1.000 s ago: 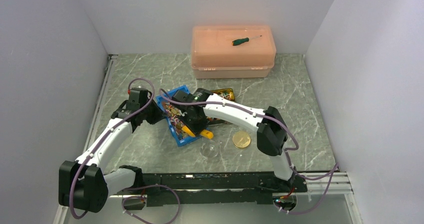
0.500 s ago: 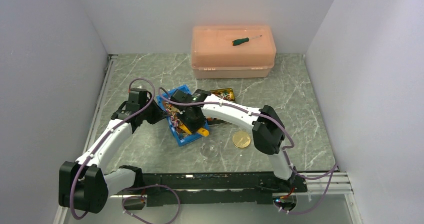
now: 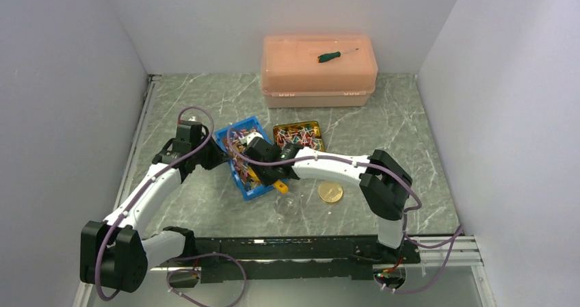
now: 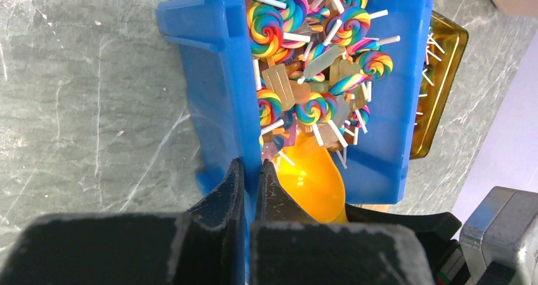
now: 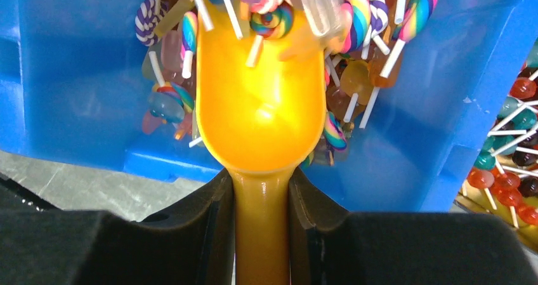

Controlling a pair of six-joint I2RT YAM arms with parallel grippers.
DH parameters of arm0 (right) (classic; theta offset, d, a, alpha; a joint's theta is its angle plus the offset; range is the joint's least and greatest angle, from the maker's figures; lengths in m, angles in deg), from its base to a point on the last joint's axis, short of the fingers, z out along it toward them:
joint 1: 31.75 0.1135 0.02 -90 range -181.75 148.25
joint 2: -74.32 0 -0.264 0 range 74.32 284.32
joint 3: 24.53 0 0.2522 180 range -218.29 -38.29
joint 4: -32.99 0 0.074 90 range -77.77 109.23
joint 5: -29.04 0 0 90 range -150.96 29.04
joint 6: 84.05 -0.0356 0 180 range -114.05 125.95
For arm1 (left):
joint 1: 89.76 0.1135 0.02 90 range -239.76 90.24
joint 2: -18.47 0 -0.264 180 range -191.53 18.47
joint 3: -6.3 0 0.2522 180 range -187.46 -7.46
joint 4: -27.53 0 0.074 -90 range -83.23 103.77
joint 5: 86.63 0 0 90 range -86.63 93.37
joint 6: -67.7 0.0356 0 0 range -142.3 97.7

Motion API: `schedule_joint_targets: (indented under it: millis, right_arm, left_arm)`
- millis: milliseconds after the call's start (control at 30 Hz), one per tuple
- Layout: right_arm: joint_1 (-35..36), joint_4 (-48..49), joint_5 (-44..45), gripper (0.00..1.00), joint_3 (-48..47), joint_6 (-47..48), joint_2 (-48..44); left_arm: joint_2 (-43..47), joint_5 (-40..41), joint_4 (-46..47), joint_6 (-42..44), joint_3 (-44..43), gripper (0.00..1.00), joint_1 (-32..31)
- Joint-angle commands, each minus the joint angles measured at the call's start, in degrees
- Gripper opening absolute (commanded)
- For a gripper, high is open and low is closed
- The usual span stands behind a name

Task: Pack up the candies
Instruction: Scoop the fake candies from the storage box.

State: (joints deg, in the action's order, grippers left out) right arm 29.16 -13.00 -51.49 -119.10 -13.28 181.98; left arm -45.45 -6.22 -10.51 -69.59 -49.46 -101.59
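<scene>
From above, the bin (image 3: 247,124) sits between both arms, with candies (image 3: 237,145) heaped in its far half. A tin (image 3: 299,136) holding more lies just to its right.

Left wrist: the left claw (image 4: 249,171) is pinched shut on the bin's wall, steadying it, I'd guess.

Right wrist: the right claw (image 5: 261,193) clamps the scoop (image 5: 260,107) by its handle, bowl pointing straight ahead into the heap. Candies lie at its far lip and beyond, so the push should run forward along the handle.
</scene>
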Motion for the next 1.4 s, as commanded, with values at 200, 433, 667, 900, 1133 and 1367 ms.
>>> schedule_joint_targets:
  millis: [200, 433, 667, 900, 1133, 1367]
  right_arm:
    - [-1.23, 26.81, 14.80, 0.00, 7.96, 1.31, -3.41]
    - [0.41, 29.68, 16.99, 0.00, 11.45, 3.48, -5.19]
    - [1.29, 29.00, 17.09, 0.00, 15.01, 4.16, -9.75]
    - [1.82, 29.41, 16.25, 0.00, 17.98, 4.61, -12.92]
    - [2.01, 28.75, 15.13, 0.00, 19.14, 4.98, -14.17]
    - [2.69, 26.40, 12.59, 0.00, 19.44, 5.15, -14.82]
  left_arm:
    - [1.95, -6.43, -5.67, 2.92, 0.77, 0.00, -4.38]
    - [2.31, -4.83, -7.25, 3.11, -0.28, 0.00, -4.86]
    - [0.88, -3.90, -8.13, 3.56, -2.65, 0.00, -4.86]
    - [-0.75, -2.69, -9.01, 3.80, -4.25, 0.14, -4.86]
    - [-0.94, -0.66, -9.61, 3.31, -5.32, 0.22, -4.86]
    - [-1.38, -0.15, -9.35, 2.47, -6.15, 0.22, -4.80]
